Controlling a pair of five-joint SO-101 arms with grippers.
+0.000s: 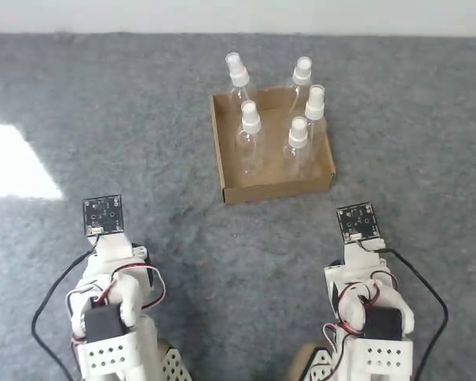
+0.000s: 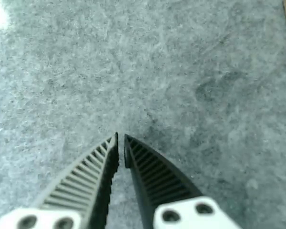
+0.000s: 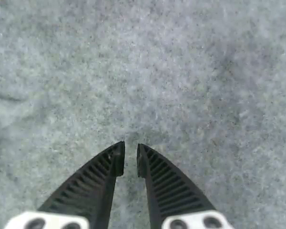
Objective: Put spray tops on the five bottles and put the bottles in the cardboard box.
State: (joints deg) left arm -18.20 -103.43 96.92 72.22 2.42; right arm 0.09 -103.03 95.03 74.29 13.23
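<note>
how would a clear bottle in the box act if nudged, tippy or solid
Likely tippy: the bottle stands upright, tall and narrow, with its white spray top up high. Probably light, since it looks clear and empty. The cardboard box has low walls, so they may not stop a fall.

The desk (image 1: 103, 111) is covered all over in grey, felt-like fabric with a mottled, faintly creased nap. A bright patch of light (image 1: 12, 163) lies at the left edge of the frame. A pale strip (image 1: 238, 14) runs along the top edge.
</note>
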